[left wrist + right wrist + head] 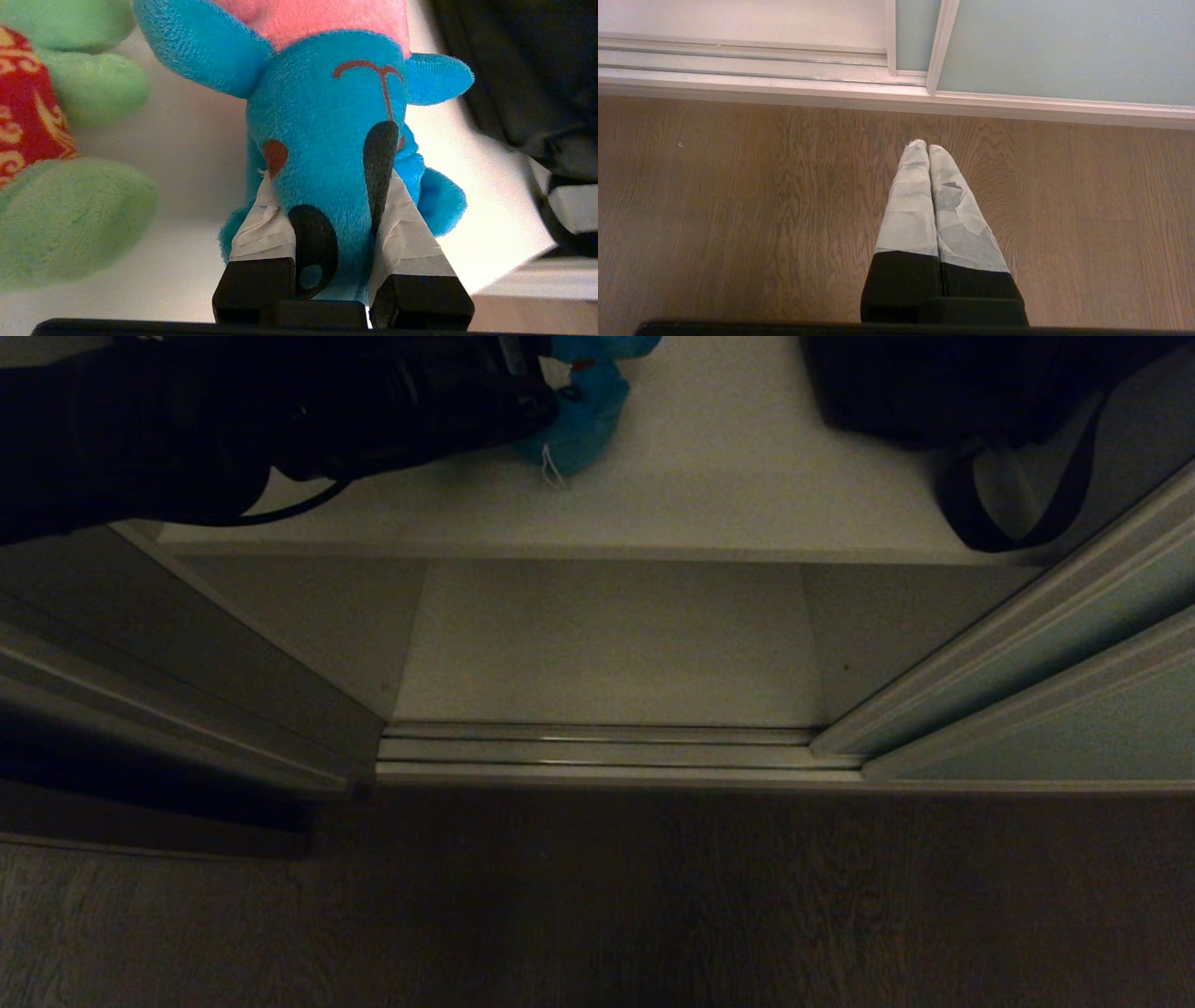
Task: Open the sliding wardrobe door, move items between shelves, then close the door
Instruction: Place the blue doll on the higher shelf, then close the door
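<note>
Left gripper [327,186] clamped on blue plush toy [327,116], fingers partly apart around head, over upper white shelf [728,457]. Green frog [70,210] just beside; black bag [980,392] near, top cut off. Lower shelf [607,644] bare. Sliding door [1046,663] at right. Right gripper [928,145] closed, empty, above wood floor [738,210].

Black strapped bag [980,392], wooden floor [738,210]

cut off: green frog [70,140], black bag [980,392] | hidden: blue plush [583,415] head behind left tool [537,392]
</note>
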